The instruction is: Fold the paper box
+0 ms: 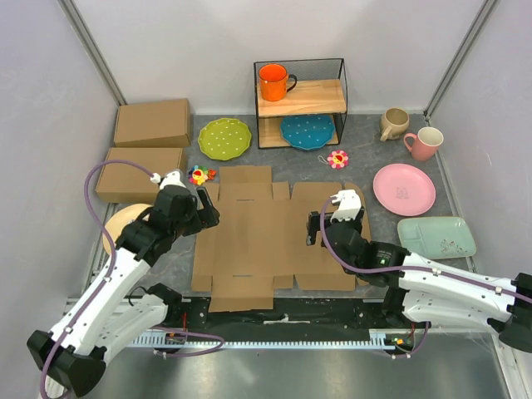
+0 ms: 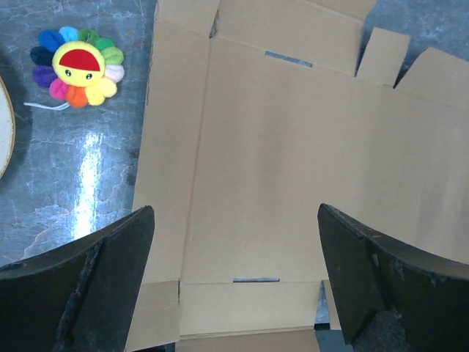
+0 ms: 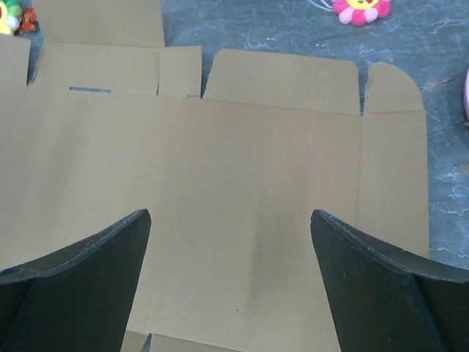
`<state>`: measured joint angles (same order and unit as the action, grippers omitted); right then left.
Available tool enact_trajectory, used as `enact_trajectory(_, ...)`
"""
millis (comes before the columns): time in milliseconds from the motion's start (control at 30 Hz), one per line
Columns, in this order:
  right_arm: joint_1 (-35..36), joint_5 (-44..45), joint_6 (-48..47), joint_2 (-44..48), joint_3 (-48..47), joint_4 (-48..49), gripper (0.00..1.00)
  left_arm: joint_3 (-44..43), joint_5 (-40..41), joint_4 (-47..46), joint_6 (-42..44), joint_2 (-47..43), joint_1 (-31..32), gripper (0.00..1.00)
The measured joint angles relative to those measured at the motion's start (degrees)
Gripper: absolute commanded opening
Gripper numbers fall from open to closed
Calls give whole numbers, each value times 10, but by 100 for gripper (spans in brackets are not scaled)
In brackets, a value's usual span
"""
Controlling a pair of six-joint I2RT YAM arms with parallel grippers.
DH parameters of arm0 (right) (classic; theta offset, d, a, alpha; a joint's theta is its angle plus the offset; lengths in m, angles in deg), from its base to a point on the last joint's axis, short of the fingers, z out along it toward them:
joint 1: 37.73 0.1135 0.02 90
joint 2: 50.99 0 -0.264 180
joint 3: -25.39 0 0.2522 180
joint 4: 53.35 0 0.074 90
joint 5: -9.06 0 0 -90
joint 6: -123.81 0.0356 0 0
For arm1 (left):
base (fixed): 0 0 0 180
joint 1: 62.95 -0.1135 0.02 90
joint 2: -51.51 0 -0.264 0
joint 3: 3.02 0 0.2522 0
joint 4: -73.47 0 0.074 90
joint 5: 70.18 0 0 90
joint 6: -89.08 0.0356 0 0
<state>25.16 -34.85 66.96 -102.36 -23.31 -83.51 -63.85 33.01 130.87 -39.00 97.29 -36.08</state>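
- The grey marbled worktop [image 1: 366, 137] carries everything and is closed in by pale walls.
- The paper box [image 1: 258, 241] lies as a flat, unfolded brown cardboard sheet at the middle of the worktop, just beyond the arm bases. Its flaps and tabs spread out to every side, and none is raised.
- The left arm reaches in from the near left. The left end effector [image 1: 208, 209] hangs over the sheet's left part with its jaws spread wide and nothing between them. The left wrist view [image 2: 234, 213] shows bare cardboard between the two dark fingers.
- The right arm comes in from the near right. The right end effector [image 1: 334, 229] is likewise wide open and empty above the sheet's right part [image 3: 230, 214].
- Two closed cardboard boxes sit at the far left, one [image 1: 152, 122] behind the other [image 1: 140, 173].
- A black wire shelf [image 1: 320, 96] stands at the back. An orange mug [image 1: 274, 81] is on its wooden upper board and a teal plate [image 1: 306, 130] is below.
- A pale green tray [image 1: 436, 237] and a pink plate [image 1: 403, 189] lie to the right of the sheet.
- A green plate [image 1: 224, 137] lies left of the shelf.
- A beige mug [image 1: 394, 123] and a pink mug [image 1: 426, 143] stand at the back right.
- A rainbow flower toy [image 1: 199, 175] [image 2: 77, 66] lies just off the sheet's far left corner.
- A pink flower toy [image 1: 337, 158] [image 3: 360, 9] lies beyond its far right edge.
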Motion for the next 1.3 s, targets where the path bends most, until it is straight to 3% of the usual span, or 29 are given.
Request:
enact_trajectory(233, 0, -38, -17, -41, 0, 8, 98, 14, -8, -1, -8, 89, -34, 97)
enact_trajectory(367, 0, -60, -20, -55, 0, 9, 98, 34, -49, -17, -16, 151, -130, 96)
enact_trajectory(533, 0, -81, -24, -43, 0, 17, 98, 99, -130, -80, -20, 162, -231, 95)
enact_trajectory(733, 0, -93, -35, -17, 9, 38, 98, 122, -237, -162, -18, 213, -238, 97)
enact_trajectory(833, 0, -97, -39, -17, 13, 39, 98, 122, -254, -183, -16, 226, -238, 97)
enact_trajectory(1167, 0, -102, -50, -17, 27, 56, 98, 123, -225, -189, -17, 234, -243, 97)
enact_trajectory(1300, 0, -103, -50, -17, 30, 58, 98, 123, -224, -191, -16, 236, -245, 91)
